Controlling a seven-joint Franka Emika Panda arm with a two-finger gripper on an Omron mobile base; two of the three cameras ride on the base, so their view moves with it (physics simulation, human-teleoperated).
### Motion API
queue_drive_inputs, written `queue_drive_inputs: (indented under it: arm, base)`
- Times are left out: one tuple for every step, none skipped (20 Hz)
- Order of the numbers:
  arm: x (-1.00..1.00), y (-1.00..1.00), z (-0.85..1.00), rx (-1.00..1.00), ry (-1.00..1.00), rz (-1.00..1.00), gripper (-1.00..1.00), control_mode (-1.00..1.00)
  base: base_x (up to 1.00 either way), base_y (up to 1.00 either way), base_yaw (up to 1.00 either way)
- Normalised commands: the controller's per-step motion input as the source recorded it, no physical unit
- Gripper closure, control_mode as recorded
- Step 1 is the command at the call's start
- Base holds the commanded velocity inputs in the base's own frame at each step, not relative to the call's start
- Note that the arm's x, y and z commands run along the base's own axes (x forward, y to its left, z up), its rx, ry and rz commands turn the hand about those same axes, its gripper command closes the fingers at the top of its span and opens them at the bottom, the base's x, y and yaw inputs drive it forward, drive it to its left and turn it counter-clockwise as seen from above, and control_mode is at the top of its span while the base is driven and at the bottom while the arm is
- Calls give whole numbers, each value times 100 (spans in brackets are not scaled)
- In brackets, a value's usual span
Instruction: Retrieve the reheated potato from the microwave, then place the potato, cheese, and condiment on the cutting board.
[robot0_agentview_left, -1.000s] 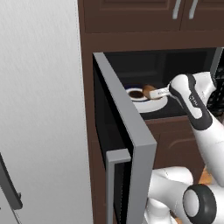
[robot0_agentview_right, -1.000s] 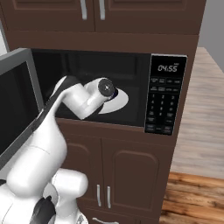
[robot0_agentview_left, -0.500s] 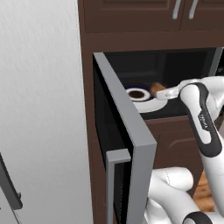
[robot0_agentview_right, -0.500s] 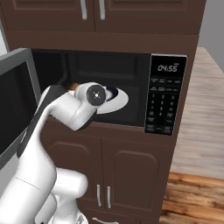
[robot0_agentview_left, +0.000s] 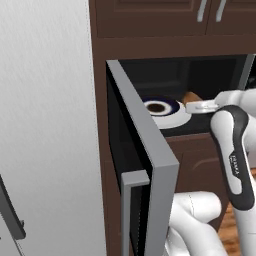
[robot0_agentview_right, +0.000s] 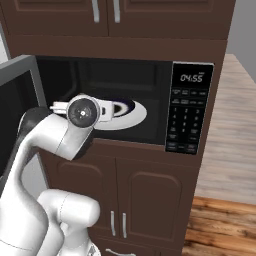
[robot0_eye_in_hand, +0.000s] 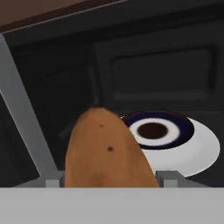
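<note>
Dark brown kitchen cabinetry frames the black-fronted built-in microwave (robot0_agentview_right: 150, 100), its display reading 04:55. Inside, the gripper (robot0_eye_in_hand: 107, 180) is clamped around the brown oval potato (robot0_eye_in_hand: 107, 151).

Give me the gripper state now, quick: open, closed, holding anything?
Gripper: closed on the potato, at the microwave opening.

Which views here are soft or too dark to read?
Hand view: the potato is close and blurry-edged, and the microwave interior is dim. Left base view: the cavity is shadowed, yet the plate reads clearly. Right base view: the clock display is legible.
</note>
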Motion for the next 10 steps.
queue_drive_inputs:
  arm:
    - [-51,-2,21,0,0,-19,100,-100]
    - [-53,-2,19,0,0,-19,100,-100]
    - [-50,-3,18,0,0,-20,100,-100]
    - [-51,-1,17,-1,0,-19,100,-100]
    - [-48,-1,16,-2,0,-19,100,-100]
    - [-46,0,19,-3,0,-17,100,-100]
    - [-41,-3,22,-3,0,-12,100,-100]
    - [-40,-7,24,-2,2,-11,100,-100]
    - [-43,-8,23,-1,2,-9,100,-100]
    - [-44,-9,24,0,4,-9,100,-100]
  base:
    - [0,0,0]
    - [0,0,0]
    - [0,0,0]
    - [0,0,0]
    - [0,0,0]
    - [0,0,0]
    - [0,0,0]
    - [0,0,0]
    - [0,0,0]
    - [0,0,0]
